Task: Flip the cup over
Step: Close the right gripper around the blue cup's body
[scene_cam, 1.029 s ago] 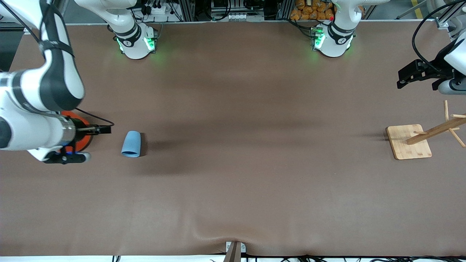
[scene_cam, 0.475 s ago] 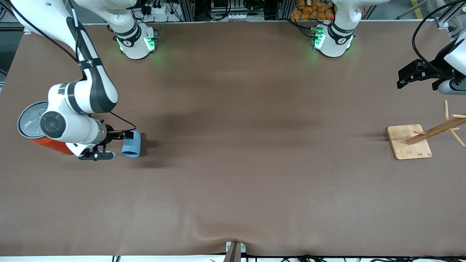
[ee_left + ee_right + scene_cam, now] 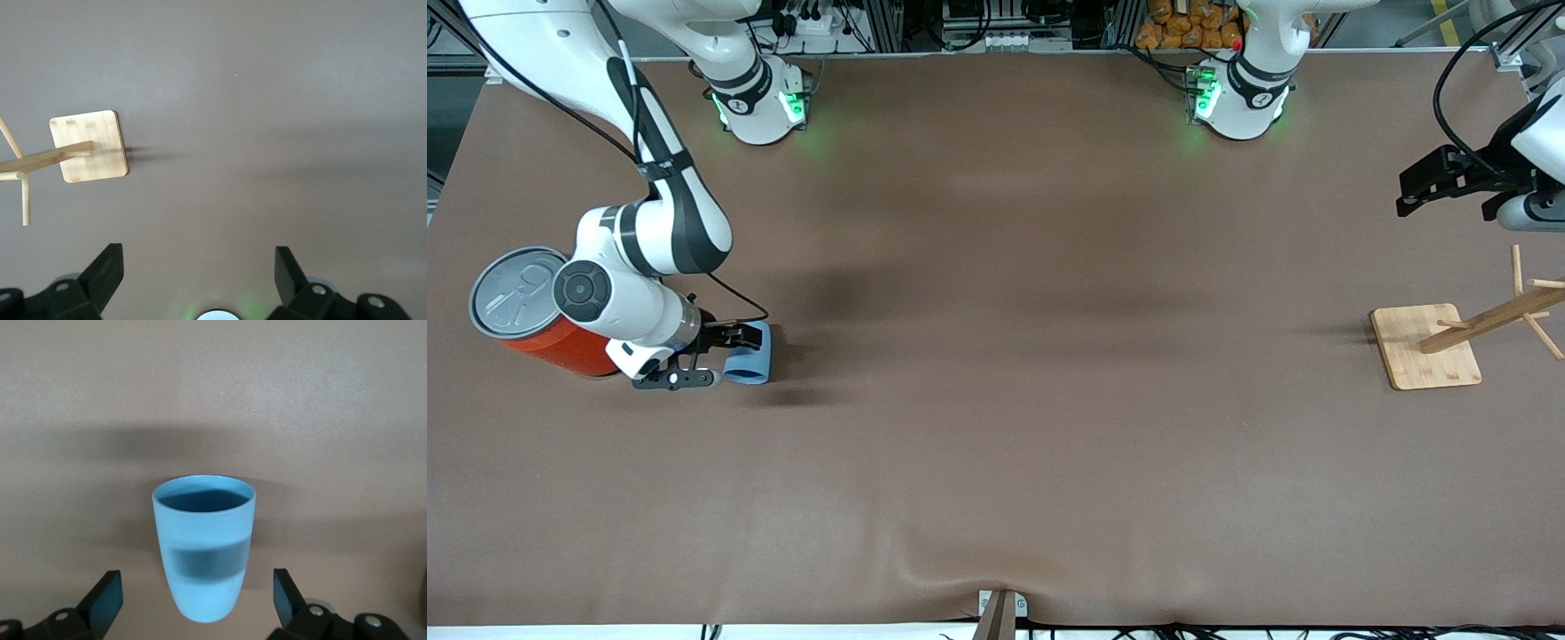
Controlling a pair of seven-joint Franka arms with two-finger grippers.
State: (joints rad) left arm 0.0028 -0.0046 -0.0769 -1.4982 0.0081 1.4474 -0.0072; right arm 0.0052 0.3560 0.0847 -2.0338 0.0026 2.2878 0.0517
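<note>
Above the lying light-blue tumbler [image 3: 203, 543], the right gripper's [image 3: 710, 357] wide jaws risk rolling it toward the orange-red can [image 3: 538, 316]; the left gripper [image 3: 1449, 182] waits, wide open.

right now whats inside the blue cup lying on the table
Nothing shows inside the cup: the right wrist view sees only dark blue wall near its mouth. Its bottom is out of sight. The open right gripper is still above it.

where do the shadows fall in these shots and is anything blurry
Front view: sharp, soft arm shadows across the table. Right wrist view: dark band across the cup, which lies below the right hand's open fingers. Left wrist view: wooden stand casts a thin shadow.
</note>
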